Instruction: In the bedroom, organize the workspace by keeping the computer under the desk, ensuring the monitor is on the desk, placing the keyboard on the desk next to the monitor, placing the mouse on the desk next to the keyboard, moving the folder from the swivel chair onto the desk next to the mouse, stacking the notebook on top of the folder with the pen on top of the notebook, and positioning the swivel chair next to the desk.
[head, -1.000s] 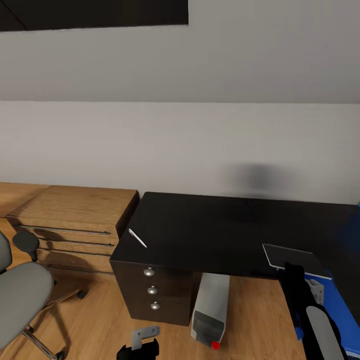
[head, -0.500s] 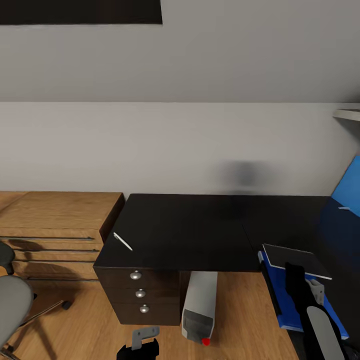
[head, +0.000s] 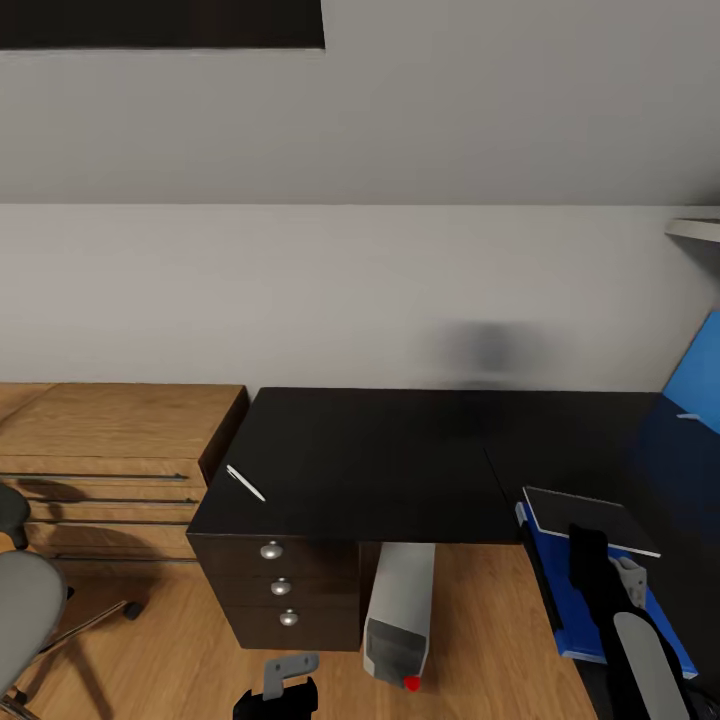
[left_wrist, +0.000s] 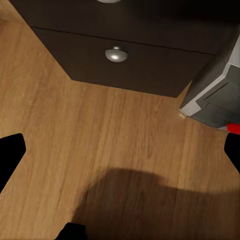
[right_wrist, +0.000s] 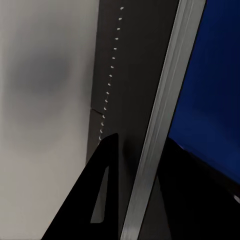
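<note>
The black desk (head: 400, 460) stands against the white wall, and the thin white pen (head: 245, 484) lies near its left end. Under the desk stands the silver computer (head: 400, 605) (left_wrist: 215, 95), with a red light on its front. At the lower right, my right gripper (head: 590, 545) (right_wrist: 140, 150) is shut on the dark notebook (head: 590, 515) (right_wrist: 150, 75), holding it just above the blue folder (head: 600, 610) (right_wrist: 210, 75), which seems to lie on the desk's right wing. My left gripper (left_wrist: 120, 150) hangs open and empty over the floor before the drawer block (head: 285, 590). The swivel chair (head: 25, 600) shows at the far left.
A light-wood drawer cabinet (head: 110, 440) adjoins the desk's left end. A blue panel (head: 698, 385) leans at the far right under a shelf edge (head: 695, 228). Wood floor (head: 470, 620) lies open between the computer and the folder.
The view swung right a second ago, so the desk, cabinet and chair slid left and more of the folder came into sight. Nothing has moved in the last half second.
</note>
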